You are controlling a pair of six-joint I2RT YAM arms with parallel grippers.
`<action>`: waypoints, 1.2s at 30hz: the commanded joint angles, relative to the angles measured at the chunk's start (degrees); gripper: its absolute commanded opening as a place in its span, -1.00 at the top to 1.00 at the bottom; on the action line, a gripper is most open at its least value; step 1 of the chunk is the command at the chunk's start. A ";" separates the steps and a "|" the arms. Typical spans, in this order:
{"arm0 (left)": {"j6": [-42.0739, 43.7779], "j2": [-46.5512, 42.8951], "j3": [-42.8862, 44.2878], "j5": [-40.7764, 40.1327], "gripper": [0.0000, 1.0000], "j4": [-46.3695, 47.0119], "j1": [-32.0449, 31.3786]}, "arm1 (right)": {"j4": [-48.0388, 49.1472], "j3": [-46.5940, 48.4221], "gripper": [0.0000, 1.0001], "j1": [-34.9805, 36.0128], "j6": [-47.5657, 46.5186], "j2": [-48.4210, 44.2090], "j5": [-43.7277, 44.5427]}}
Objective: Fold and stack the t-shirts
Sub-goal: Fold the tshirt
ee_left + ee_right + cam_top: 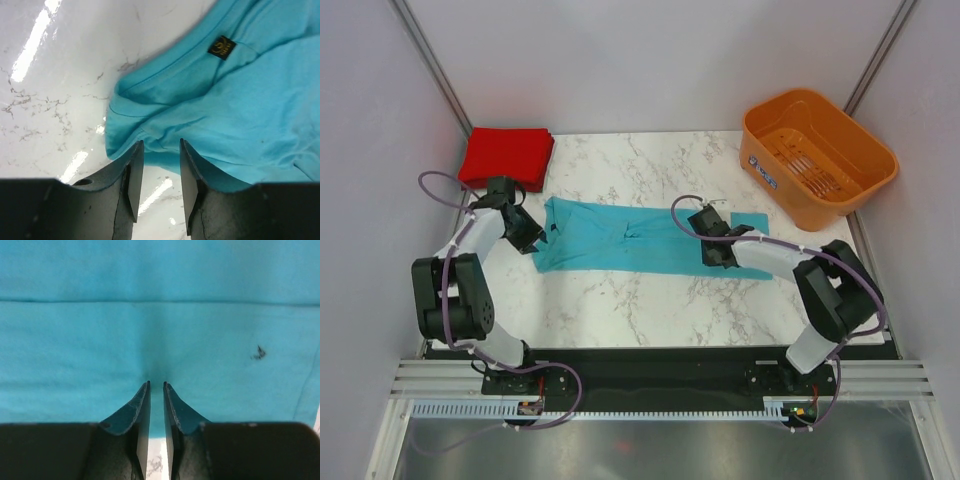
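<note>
Teal shirt: lies in a long band on the bench, stretched from the left gripper to the right gripper. It looks narrowed lengthwise but is not yet folded into a packet.
Basket: sits beyond the right gripper, off to its outer side.
Red shirt: folded into a flat square just beyond the left gripper. This one looks done.
Left to do: probably the cross-folds on the teal shirt, then stacking it with the red shirt.
Right gripper: nearly shut just over the teal shirt at the hem end, with the cloth lying flat under its tips.
Left gripper: jaws apart astride the collar-end edge of the teal shirt. I cannot tell whether they pinch it.
Neck tag: ahead of the left gripper. It is small and dark with a gold mark, and the writing is too small to read.
Sticker: blue, on the basket wall, unreadable.
</note>
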 commanded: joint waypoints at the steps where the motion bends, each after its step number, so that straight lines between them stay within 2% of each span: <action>1: 0.08 -4.66 2.42 2.35 0.15 -1.00 -1.49 | -3.23 -2.42 0.51 -0.30 6.25 -5.42 1.94; 3: -0.01 -5.19 3.29 5.24 0.15 -0.91 -3.33 | -4.28 -4.09 0.49 -0.03 9.41 -7.36 1.94; 5: 0.60 -4.23 4.87 7.70 0.17 -0.64 -8.16 | -4.64 -5.15 0.48 -0.03 11.34 -10.61 1.50; 8: -0.62 -1.60 7.51 7.98 0.28 -0.12 -12.83 | -5.52 -4.98 0.45 -0.03 11.53 -14.66 1.23; 11: -1.68 2.53 9.53 6.76 0.53 0.67 -14.68 | -7.54 -2.00 0.41 -0.12 9.60 -17.56 1.23; 12: -1.86 4.02 10.67 6.49 0.70 0.85 -14.68 | -8.59 -0.16 0.40 -0.12 8.73 -18.09 1.15; 16: -2.91 11.40 14.19 5.87 0.94 1.11 -14.85 | -9.39 2.40 0.38 -0.12 6.88 -22.30 0.79; 20: -3.00 18.43 19.80 4.39 0.96 1.29 -16.44 | -9.48 3.90 0.36 -0.03 5.03 -24.68 0.18; 29: -4.32 27.84 28.42 -0.28 0.96 1.38 -16.97 | -9.92 6.10 0.37 -0.21 3.97 -30.48 1.67; 36: -4.84 37.69 38.36 1.91 0.95 1.29 -17.14 | -9.57 8.46 0.37 -0.65 2.66 -33.12 3.86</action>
